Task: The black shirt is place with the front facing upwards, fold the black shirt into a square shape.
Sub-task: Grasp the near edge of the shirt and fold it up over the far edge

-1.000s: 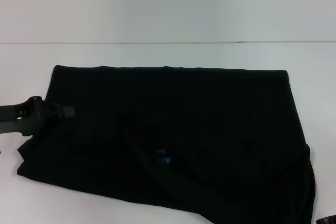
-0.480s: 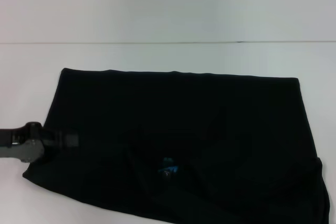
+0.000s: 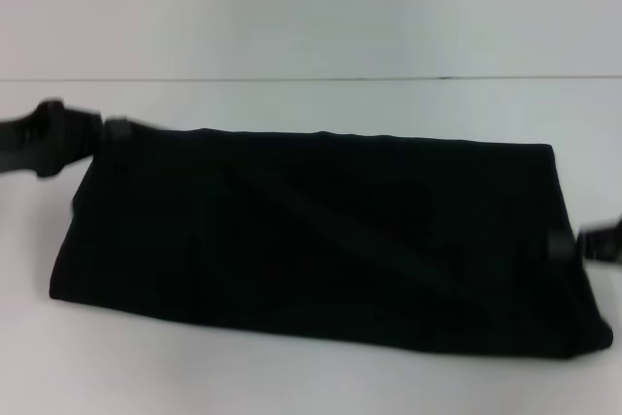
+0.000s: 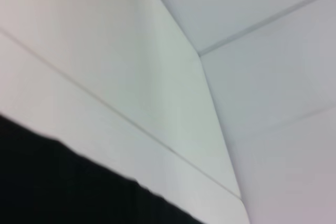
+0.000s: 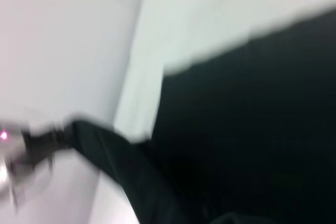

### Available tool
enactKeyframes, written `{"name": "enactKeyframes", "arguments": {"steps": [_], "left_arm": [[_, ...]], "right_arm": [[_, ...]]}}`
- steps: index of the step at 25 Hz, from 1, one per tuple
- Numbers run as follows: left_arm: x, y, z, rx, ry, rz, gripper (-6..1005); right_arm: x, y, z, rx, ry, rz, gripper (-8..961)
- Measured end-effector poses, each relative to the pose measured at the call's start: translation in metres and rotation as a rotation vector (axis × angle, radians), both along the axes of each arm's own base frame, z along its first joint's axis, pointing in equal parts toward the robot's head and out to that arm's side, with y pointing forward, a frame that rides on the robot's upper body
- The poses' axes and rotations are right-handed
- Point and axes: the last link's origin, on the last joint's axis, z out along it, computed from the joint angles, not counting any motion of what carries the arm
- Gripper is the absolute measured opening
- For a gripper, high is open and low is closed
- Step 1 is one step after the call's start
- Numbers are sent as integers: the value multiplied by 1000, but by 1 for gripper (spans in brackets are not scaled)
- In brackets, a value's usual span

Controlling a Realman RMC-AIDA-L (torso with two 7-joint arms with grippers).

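White table (image 3: 311, 376) carries the black shirt (image 3: 321, 230), lying as a wide folded band. We find left gripper (image 3: 115, 129) at its far-left corner, right gripper (image 3: 562, 244) at its right edge; finger states cannot be told. We judge cloth soft, light, limp: grip corners.

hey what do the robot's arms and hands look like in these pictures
Both are black. In the head view the left hand is a dark, chunky block on a thick rounded black arm, with a greyish tip against the large plain black soft cloth shirt. The right hand shows only a black stub with a grey end. A cable and a small pink light are visible on the left arm.
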Motion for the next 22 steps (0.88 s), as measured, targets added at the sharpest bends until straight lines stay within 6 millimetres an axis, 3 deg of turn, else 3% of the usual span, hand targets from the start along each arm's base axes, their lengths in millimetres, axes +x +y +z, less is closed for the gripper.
{"name": "enactKeyframes", "arguments": {"steps": [5,12,22], "left_arm": [[6,28,-14,99,75,29,134],[0,42,-26,182,151,78,144],[10,65,-44,266,263,74,158]], "right_arm": [[6,28,6,256,87,-146,14],[9,51,-16,373,31,-226,13],[-14,84,-41,447,-54,-217,13]]}}
